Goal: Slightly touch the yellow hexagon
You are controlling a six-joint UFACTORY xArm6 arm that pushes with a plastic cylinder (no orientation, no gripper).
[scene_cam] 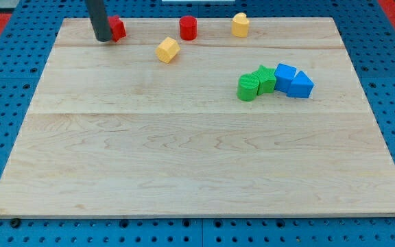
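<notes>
The yellow hexagon (168,49) lies near the view's top, left of centre, on the wooden board (197,158). My tip (103,39) is at the top left, well to the left of the hexagon and apart from it. The tip stands against a red block (118,28), whose shape is partly hidden behind the rod. A red cylinder (188,28) sits up and to the right of the hexagon.
A second yellow block (240,25), rounded, sits at the top right of centre. A green cylinder (248,88), a green block (265,79) and two blue blocks (284,75) (301,85) cluster at the right. Blue pegboard surrounds the board.
</notes>
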